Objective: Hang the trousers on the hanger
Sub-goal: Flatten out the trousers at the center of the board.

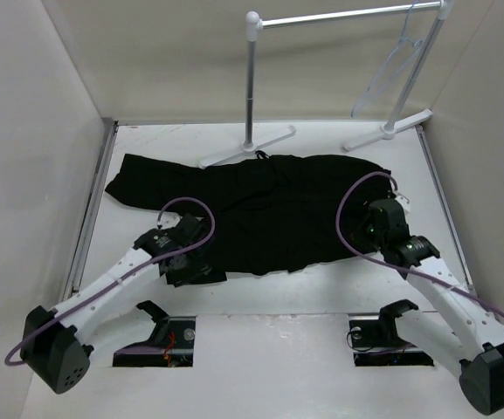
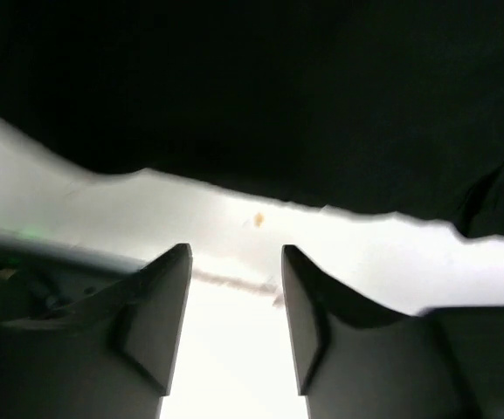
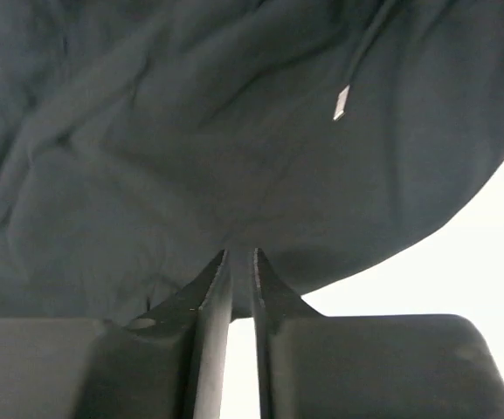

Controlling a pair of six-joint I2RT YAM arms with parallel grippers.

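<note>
The black trousers (image 1: 260,209) lie spread flat across the middle of the table, their long side running left to right. The pale clear hanger (image 1: 391,74) hangs from the rack bar at the back right. My left gripper (image 1: 190,269) is open and empty at the trousers' near left edge. In the left wrist view its tips (image 2: 234,253) are over white table, just short of the fabric (image 2: 278,87). My right gripper (image 1: 369,218) is at the trousers' right end. In the right wrist view it (image 3: 240,253) is closed to a narrow gap on the fabric's edge (image 3: 190,131).
A white tubular garment rack (image 1: 339,17) stands at the back, its feet (image 1: 247,147) touching the trousers' far edge. White walls enclose the table on the left, right and back. A white drawstring tip (image 3: 341,102) lies on the fabric.
</note>
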